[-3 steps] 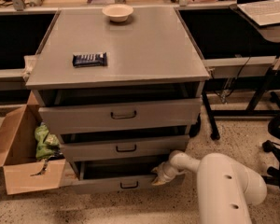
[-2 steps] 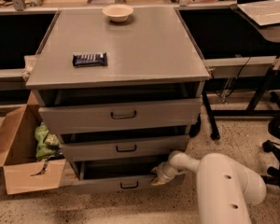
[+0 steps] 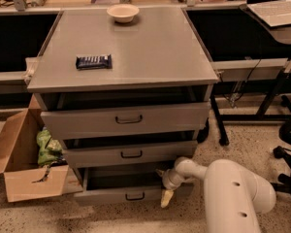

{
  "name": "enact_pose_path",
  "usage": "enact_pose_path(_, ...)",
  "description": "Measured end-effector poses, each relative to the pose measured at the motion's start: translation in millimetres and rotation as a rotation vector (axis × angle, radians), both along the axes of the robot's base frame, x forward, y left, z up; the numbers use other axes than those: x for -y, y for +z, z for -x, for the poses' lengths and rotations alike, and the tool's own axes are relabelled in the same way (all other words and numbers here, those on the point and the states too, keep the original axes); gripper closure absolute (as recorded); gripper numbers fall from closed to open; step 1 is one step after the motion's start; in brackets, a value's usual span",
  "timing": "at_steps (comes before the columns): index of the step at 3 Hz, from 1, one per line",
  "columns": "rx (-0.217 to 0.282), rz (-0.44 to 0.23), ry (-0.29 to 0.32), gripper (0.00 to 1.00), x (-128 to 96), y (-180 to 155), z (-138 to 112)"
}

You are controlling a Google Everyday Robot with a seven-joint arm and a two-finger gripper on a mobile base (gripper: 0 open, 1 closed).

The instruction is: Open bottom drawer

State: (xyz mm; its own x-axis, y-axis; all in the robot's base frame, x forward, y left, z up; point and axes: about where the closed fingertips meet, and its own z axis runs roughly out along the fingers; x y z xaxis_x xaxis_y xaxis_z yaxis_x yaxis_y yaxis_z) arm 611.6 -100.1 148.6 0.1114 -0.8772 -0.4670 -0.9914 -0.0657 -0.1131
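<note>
The grey cabinet (image 3: 136,57) has three drawers, all standing partly out. The bottom drawer (image 3: 106,196) is the lowest, with a shallow front and a small dark loop handle (image 3: 135,196). It is pulled out far enough that its dark inside shows. My gripper (image 3: 165,187) is at the right end of the bottom drawer's front, at its top edge, on the end of my white arm (image 3: 233,193). The mid-sized drawer (image 3: 128,153) and the tall top drawer (image 3: 126,119) are above it.
An open cardboard box (image 3: 24,164) with green packets stands on the floor left of the cabinet, close to the bottom drawer. A dark snack bar (image 3: 93,61) and a bowl (image 3: 122,12) lie on the cabinet top. Desk legs and an office chair base (image 3: 286,144) are at the right.
The bottom drawer has slid a little further out toward the camera, and my gripper has opened wide, staying nearly in place.
</note>
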Motion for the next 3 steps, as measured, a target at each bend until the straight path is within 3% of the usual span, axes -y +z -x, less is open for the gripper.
enact_pose_path(2,-0.026,-0.012,0.011,0.0,0.0,-2.2,8.7)
enact_pose_path(3,-0.064,-0.017,0.005,0.0,3.9,3.7,32.5)
